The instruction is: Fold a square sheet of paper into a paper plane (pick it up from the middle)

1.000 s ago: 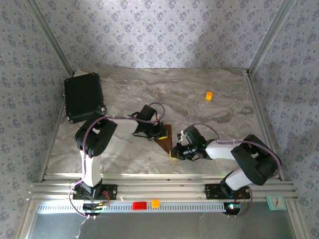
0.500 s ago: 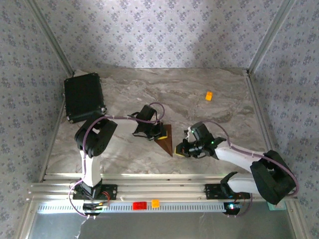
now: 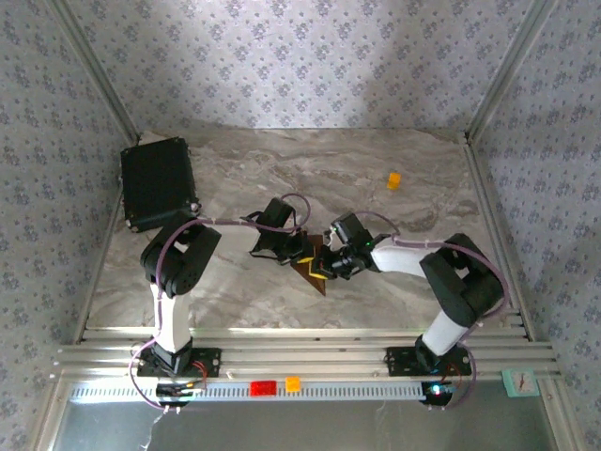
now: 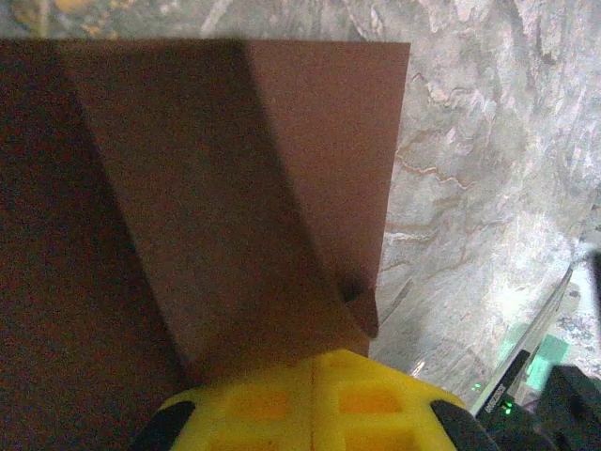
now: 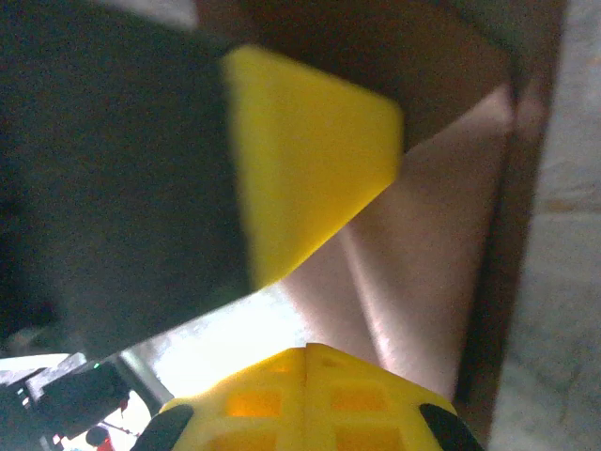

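Observation:
The dark brown paper [image 3: 315, 276] lies on the marble table as a folded, downward-pointing shape with slanted creases [image 4: 235, 188]. My left gripper [image 3: 302, 250] rests on its upper left part. In the left wrist view its yellow fingers are shut, seam closed, tips [image 4: 312, 376] against the paper. My right gripper [image 3: 325, 266] sits on the paper just right of the left one. It is shut too [image 5: 308, 362], over a folded flap [image 5: 423, 263] of the paper. The left gripper's yellow finger [image 5: 310, 150] and black body loom close ahead in the right wrist view.
A black rectangular case [image 3: 158, 181] lies at the back left corner. A small orange block [image 3: 393, 178] sits at the back right. A red block [image 3: 263, 387] and an orange one [image 3: 293, 383] rest on the front rail. Metal frame rails bound the table.
My right gripper has swung from the paper's lower right side up and left onto the paper, close to the left gripper. The left gripper and paper have stayed put.

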You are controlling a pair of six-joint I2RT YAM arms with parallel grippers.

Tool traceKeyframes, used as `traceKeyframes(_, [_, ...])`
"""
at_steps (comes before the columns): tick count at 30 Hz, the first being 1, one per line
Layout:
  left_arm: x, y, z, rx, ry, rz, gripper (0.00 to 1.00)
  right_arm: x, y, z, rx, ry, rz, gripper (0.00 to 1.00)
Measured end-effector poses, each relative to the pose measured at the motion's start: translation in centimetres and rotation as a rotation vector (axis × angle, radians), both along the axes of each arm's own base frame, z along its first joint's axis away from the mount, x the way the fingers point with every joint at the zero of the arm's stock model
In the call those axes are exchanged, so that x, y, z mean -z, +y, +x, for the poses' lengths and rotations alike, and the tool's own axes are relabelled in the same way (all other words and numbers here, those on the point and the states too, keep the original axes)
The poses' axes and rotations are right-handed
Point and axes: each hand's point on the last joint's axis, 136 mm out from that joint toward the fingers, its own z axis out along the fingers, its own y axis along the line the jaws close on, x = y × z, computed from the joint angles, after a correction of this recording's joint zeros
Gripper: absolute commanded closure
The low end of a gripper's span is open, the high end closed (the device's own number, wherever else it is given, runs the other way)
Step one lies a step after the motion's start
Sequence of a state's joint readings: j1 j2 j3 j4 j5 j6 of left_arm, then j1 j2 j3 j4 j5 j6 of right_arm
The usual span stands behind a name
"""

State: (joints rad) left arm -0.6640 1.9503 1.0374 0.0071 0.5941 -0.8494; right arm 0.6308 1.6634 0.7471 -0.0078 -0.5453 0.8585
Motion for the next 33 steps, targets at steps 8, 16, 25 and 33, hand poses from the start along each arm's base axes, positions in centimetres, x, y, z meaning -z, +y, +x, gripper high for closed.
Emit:
traceKeyframes(8, [-0.1, 0.0, 0.0, 0.000, -0.002, -0.002, 0.91, 1.7, -0.8, -0.7, 0.003, -0.035, 0.081, 1.00])
traceKeyframes(16, [-2.4, 0.1, 0.0, -0.006, -0.038, -0.007, 0.87, 1.5, -0.7, -2.6, -0.045, -0.058, 0.201, 1.00])
traceKeyframes(25, [-5.6, 0.0, -1.3, 0.013, -0.103, -0.040, 0.91, 1.3, -1.7, -4.7, -0.093, -0.019, 0.167, 1.00])
traceKeyframes(33, [-3.2, -0.4, -4.5, 0.067, -0.051, 0.004, 0.92, 1.5, -2.1, -5.3, -0.115, -0.008, 0.146, 1.00])
